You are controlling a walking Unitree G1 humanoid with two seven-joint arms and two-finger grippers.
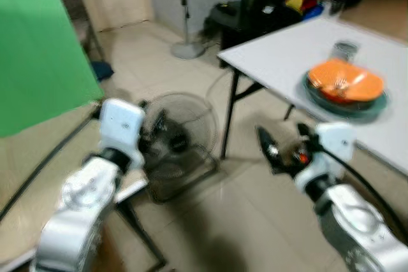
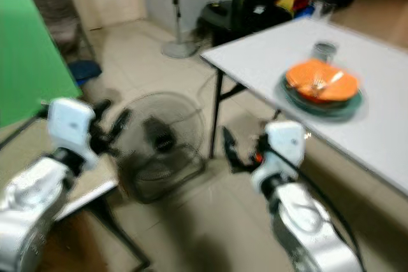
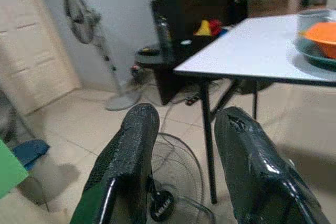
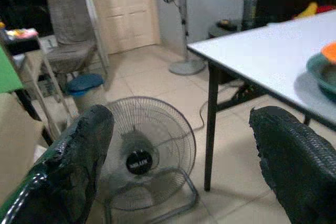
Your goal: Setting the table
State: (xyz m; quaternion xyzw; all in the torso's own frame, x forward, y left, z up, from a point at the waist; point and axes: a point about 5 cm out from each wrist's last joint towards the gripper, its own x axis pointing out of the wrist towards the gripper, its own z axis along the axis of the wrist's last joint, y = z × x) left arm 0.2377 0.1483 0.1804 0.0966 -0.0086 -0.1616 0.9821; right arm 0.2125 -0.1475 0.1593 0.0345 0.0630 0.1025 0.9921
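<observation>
A white table (image 1: 280,52) stands ahead on my right. On it an orange bowl (image 1: 346,81) with something pale inside rests on a dark green plate (image 1: 347,105), and a small glass (image 1: 345,50) stands just behind them. My right gripper (image 1: 268,148) is held in front of the table's near edge, higher than the tabletop, open and empty, its fingers (image 4: 79,161) wide apart. My left gripper (image 1: 156,125) is out to the left over the floor, well short of the table, open with nothing between its fingers (image 3: 131,166).
A round floor fan (image 1: 175,141) sits on the tiled floor between my grippers, beside the table leg (image 1: 228,116). A standing fan (image 1: 185,4) and dark furniture (image 1: 255,4) are at the back wall. A green board (image 1: 38,49) is at the left, a chair (image 4: 68,40) beyond it.
</observation>
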